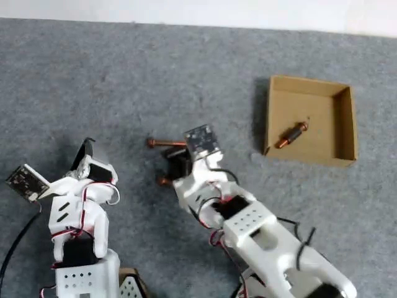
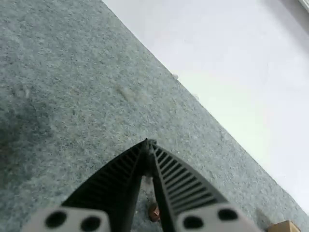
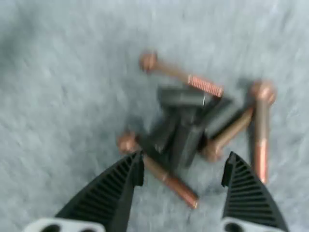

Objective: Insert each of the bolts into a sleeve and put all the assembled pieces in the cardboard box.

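the right end effector (image 3: 184,162) is wide open and hangs over a little pile of copper bolts (image 3: 181,77) and dark sleeves (image 3: 181,123), which lie mixed up near the middle of the grey worktop (image 1: 124,81) and show between its two fingers (image 3: 120,193). the left end effector (image 2: 149,144) is closed tight, its two sides pressed together, down by the near left corner. the cardboard box (image 1: 308,82) sits toward the far right side, well apart from the pile, and one bolt in a sleeve (image 1: 291,135) lies inside it
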{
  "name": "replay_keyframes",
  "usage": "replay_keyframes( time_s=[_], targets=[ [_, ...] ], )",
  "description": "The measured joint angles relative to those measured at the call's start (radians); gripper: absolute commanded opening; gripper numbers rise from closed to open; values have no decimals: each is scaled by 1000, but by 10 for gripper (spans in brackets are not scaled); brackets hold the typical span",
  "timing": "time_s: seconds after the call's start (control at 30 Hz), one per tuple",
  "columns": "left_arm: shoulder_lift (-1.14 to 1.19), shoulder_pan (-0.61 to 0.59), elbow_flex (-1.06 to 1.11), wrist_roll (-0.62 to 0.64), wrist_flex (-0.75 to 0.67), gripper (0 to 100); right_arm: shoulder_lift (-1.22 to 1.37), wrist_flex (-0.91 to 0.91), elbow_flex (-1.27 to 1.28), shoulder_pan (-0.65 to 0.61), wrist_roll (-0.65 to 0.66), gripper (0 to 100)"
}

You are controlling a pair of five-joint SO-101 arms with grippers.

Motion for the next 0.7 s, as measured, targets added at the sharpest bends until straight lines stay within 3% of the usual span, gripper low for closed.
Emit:
replay_keyframes(
  time_s=[0.13, 0.5, 0.7],
  targets=[
    [0, 0, 0, 0, 0, 7, 143, -3, -31, -6, 0, 242],
    [0, 2, 0, 3, 0, 7, 163, -9, -92, -6, -3, 241],
    [0, 2, 0, 2, 0, 7, 163, -9, -92, -6, -91, 241]
  ],
)
